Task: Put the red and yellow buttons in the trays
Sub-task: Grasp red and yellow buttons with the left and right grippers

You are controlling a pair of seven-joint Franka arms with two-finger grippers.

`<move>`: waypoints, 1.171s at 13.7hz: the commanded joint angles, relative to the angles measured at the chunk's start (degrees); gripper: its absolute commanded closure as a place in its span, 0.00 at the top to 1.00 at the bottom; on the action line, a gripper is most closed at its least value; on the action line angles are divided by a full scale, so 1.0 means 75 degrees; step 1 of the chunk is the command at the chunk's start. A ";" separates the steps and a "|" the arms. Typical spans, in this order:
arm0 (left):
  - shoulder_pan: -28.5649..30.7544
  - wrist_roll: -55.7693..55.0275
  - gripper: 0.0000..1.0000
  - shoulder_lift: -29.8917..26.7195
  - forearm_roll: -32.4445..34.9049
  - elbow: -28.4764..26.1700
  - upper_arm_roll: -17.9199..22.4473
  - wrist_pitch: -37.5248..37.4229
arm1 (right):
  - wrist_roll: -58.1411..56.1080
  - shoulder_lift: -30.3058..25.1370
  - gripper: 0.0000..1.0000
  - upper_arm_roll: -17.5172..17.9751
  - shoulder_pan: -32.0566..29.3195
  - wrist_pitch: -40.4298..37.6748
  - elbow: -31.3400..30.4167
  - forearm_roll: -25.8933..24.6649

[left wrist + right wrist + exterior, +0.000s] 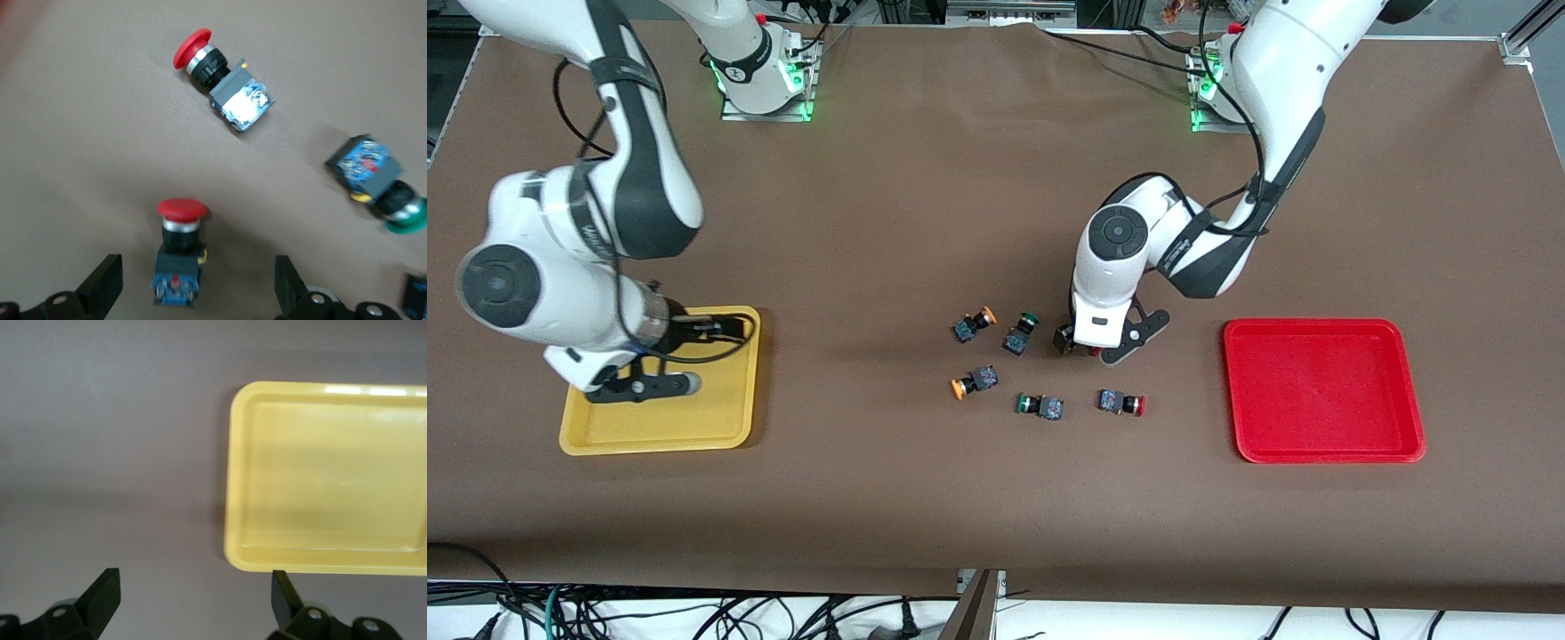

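My left gripper point(1089, 348) is open, low over the table, its fingers point(103, 283) on either side of a red button point(179, 257) without touching it. In the front view only a bit of that button point(1094, 353) shows under the hand. The second red button point(1123, 404) point(223, 77) lies nearer the front camera. Two yellow-orange buttons point(973, 325) point(973, 383) lie toward the right arm's end of the cluster. The red tray point(1320, 444) is bare, and so is the yellow tray point(663, 436) point(327, 477). My right gripper point(640, 382) point(193, 597) is open and empty, up above the yellow tray's edge.
Two green-capped switches point(1021, 333) point(1040, 406) lie among the buttons; one shows in the left wrist view point(377, 180). The brown table point(871, 222) has open room between the cluster and each tray. Cables hang below the table's front edge.
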 commanded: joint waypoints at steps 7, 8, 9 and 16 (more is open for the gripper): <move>0.0179 0.0413 1.00 0.0084 0.1113 -0.0892 -0.0100 0.1049 | 0.4633 0.1094 1.00 -0.0029 0.1992 0.1319 0.0109 0.0038; 0.0191 0.0579 1.00 0.0049 0.1113 -0.0986 -0.0112 0.1049 | 0.5206 0.1269 1.00 -0.0029 0.2226 0.1588 0.0109 0.0038; 0.0191 0.0580 1.00 0.0049 0.1101 -0.0999 -0.0112 0.1049 | 0.5826 0.1468 1.00 -0.0029 0.2460 0.1939 0.0121 0.0026; 0.0273 0.0545 0.00 0.0025 0.0996 -0.0975 -0.0135 0.1049 | 0.8620 0.2395 1.00 -0.0029 0.3259 0.3488 0.0133 0.0026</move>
